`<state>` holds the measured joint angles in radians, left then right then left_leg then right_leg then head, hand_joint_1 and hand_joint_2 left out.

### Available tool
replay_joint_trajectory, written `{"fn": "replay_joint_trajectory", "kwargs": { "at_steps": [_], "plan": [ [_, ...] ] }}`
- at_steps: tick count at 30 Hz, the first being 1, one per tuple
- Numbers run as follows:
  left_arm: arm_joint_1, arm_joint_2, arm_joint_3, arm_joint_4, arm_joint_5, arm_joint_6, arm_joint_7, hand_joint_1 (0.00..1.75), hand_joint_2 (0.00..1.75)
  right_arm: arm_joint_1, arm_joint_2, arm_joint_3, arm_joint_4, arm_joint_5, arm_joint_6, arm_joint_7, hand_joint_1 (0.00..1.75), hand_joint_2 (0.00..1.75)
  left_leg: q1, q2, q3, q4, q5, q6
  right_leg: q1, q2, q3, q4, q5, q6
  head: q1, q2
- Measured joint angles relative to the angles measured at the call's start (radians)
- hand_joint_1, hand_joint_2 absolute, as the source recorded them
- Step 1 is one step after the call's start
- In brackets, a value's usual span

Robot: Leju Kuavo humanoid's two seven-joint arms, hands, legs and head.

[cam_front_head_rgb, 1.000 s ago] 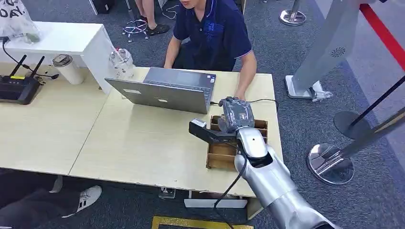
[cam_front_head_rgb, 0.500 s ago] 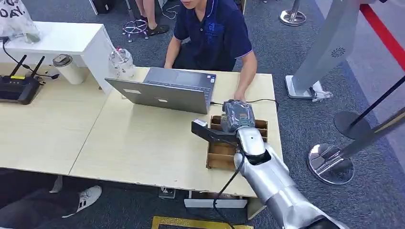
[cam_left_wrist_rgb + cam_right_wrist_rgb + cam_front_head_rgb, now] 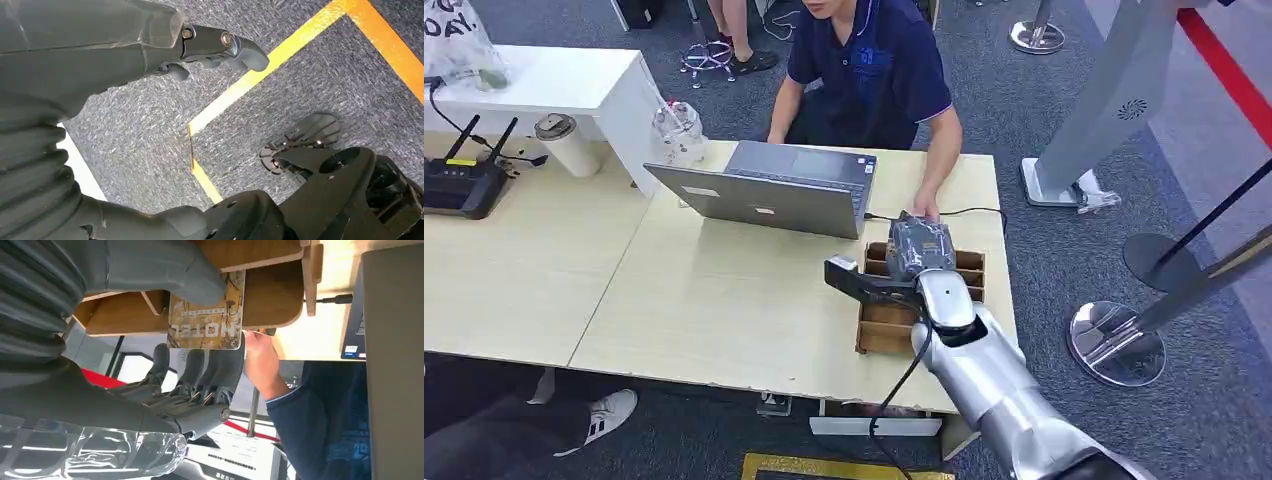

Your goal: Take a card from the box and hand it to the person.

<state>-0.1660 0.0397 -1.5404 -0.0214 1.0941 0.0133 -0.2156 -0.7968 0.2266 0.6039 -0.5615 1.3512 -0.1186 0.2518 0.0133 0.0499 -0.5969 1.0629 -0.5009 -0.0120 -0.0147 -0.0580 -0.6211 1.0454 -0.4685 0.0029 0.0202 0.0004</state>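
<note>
Card: the brown patterned hotel card [image 3: 207, 315] is pinched between thumb and fingers [image 3: 220, 375] of the right hand [image 3: 921, 247], still partly in the compartmented wooden box [image 3: 884, 325].
Left hand [image 3: 220, 42]: hung over carpet, fingers apart, nothing held.
Advice: the card should be lifted clear before being offered to the person's hand [image 3: 260, 355].

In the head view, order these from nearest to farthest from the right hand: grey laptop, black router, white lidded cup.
From the right hand:
1. Grey laptop, just beyond it on the table.
2. White lidded cup, further along toward the robot's left.
3. Black router, at the table's far left end.
</note>
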Motion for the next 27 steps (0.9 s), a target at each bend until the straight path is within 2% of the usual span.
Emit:
{"fn": "replay_joint_trajectory", "kwargs": {
  "at_steps": [3, 6, 12, 15, 27],
  "plan": [
    [0.000, 0.000, 0.000, 0.000, 0.003, 0.002, 0.000, 0.00, 1.75, -0.002, 0.000, -0.006, 0.007, 0.001, -0.003, 0.003, 0.99, 1.75, 0.000, 0.000, 0.000, 0.000, 0.000, 0.000, 0.000, 0.000, 0.000, 0.000, 0.000, 0.000, 0.000, 0.000],
    [0.000, 0.000, 0.000, 0.000, 0.007, 0.005, 0.000, 0.00, 1.75, -0.006, 0.000, -0.009, 0.011, 0.001, -0.005, 0.003, 1.10, 1.75, 0.000, 0.000, 0.000, 0.000, 0.000, 0.000, 0.000, 0.000, 0.000, 0.000, 0.000, 0.000, 0.000, 0.000],
    [0.000, 0.000, 0.000, 0.000, 0.008, 0.005, 0.000, 0.00, 1.75, -0.010, 0.000, -0.018, 0.016, 0.012, -0.008, 0.004, 1.71, 1.75, 0.000, 0.000, 0.000, 0.000, 0.000, 0.000, 0.000, 0.000, 0.000, 0.000, 0.000, 0.000, 0.000, 0.000],
    [0.001, 0.000, 0.000, 0.000, 0.004, 0.005, 0.000, 0.00, 1.75, -0.011, 0.000, -0.024, 0.016, 0.017, -0.017, 0.004, 1.75, 1.75, 0.000, 0.000, 0.000, 0.000, 0.000, 0.000, 0.000, 0.000, 0.000, 0.000, 0.000, 0.000, 0.000, 0.000],
    [0.000, 0.000, 0.000, 0.000, -0.015, 0.009, 0.000, 0.00, 1.75, -0.011, -0.002, -0.051, -0.029, 0.037, -0.061, -0.023, 1.71, 1.75, 0.000, 0.000, 0.000, 0.000, 0.000, 0.000, 0.000, 0.000, 0.000, 0.000, 0.000, 0.000, 0.000, 0.000]
  ]
}}
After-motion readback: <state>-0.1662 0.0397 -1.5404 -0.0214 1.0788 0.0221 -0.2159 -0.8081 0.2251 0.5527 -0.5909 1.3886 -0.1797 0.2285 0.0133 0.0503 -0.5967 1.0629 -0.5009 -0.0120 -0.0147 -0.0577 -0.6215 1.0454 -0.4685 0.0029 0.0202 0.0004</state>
